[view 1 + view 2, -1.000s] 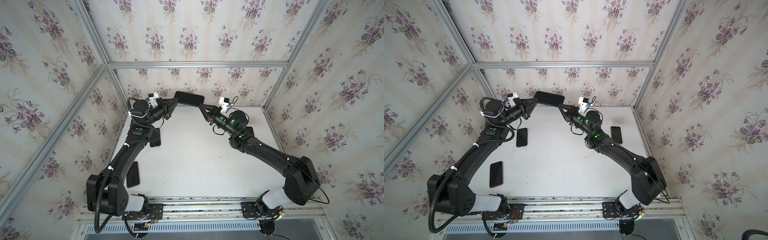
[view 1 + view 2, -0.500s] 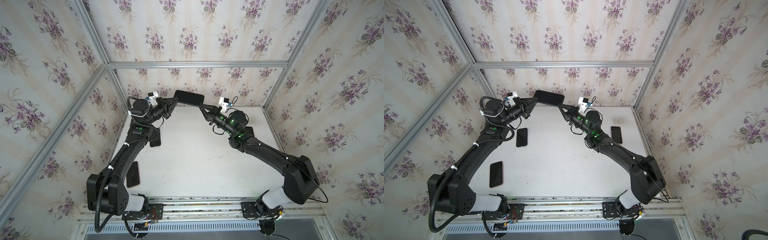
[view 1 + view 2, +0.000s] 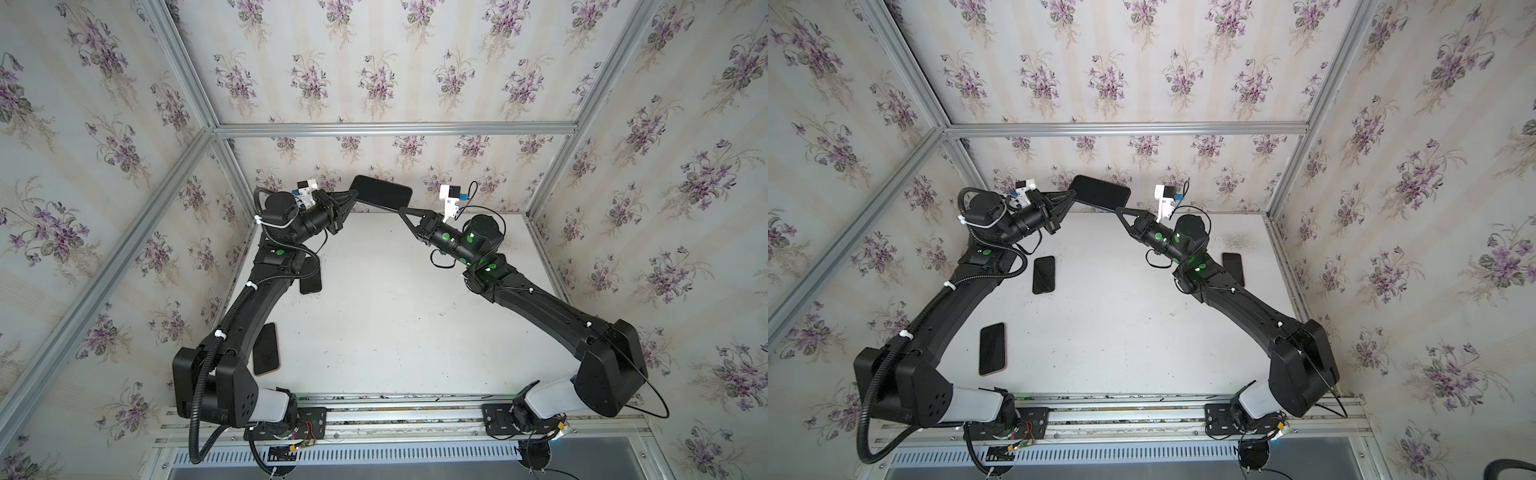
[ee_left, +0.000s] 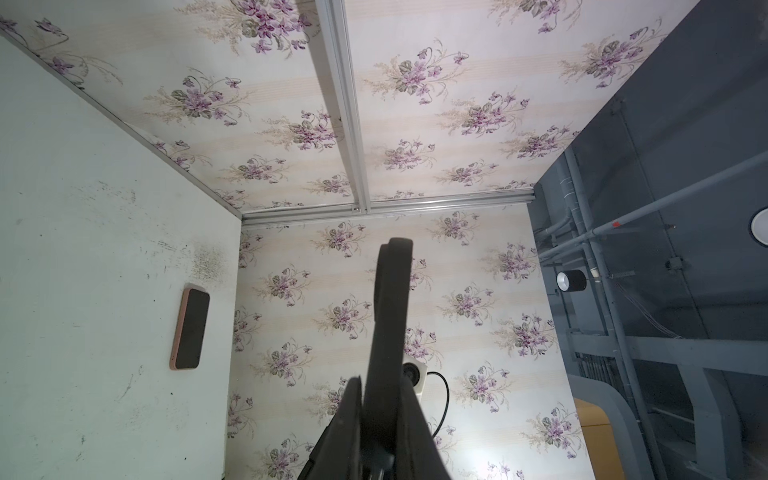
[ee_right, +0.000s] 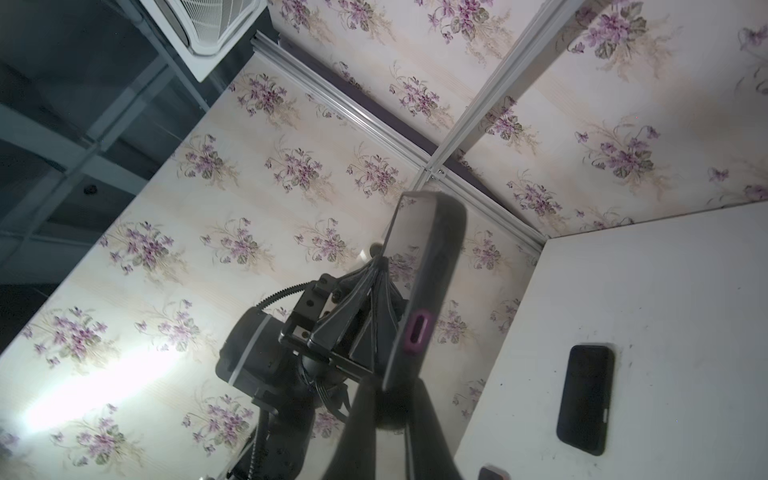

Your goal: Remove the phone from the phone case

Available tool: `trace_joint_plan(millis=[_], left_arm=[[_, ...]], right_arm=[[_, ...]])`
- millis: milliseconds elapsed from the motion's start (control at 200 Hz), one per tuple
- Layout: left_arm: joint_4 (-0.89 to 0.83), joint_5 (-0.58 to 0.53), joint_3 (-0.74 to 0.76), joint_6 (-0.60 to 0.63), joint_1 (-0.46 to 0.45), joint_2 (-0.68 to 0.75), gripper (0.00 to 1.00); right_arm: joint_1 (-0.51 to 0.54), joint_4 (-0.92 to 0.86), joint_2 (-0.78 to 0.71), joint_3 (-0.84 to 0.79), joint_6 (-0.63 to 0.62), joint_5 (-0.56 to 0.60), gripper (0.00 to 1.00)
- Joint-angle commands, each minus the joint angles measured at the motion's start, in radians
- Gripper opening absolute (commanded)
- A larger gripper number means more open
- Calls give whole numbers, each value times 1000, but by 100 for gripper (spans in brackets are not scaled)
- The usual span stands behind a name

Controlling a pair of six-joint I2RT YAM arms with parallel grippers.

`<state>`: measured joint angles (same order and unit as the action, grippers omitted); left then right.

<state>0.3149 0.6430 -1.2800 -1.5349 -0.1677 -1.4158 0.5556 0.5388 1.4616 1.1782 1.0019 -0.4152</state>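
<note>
Floral-walled cell, white bench (image 3: pixel 386 311), spare phones (image 3: pixel 1044 274) lying flat on it.
Left gripper (image 3: pixel 352 196) clamped on one end and right gripper (image 3: pixel 402 210) just pinched shut on the opposite corner of cased phone (image 3: pixel 381 194), aloft over back edge; still cased, peel-apart likely next.

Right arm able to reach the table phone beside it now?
Probably not yet: the right gripper is shut on the raised phone, shared with the left gripper. The table phone lies uncovered nearby, so it would have to let go first.
</note>
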Motion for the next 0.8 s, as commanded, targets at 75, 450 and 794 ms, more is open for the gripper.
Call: trace_joint_plan(millis=[75, 450, 794], left_arm=[[39, 67, -24, -76, -18, 4, 0], [15, 118, -64, -39, -33, -2, 0], [13, 137, -100, -34, -38, -14, 0]], right_arm=[[6, -249, -15, 52, -420, -72, 0], [-5, -281, -53, 64, -653, -15, 0], [-11, -253, -60, 63, -732, -51, 10]])
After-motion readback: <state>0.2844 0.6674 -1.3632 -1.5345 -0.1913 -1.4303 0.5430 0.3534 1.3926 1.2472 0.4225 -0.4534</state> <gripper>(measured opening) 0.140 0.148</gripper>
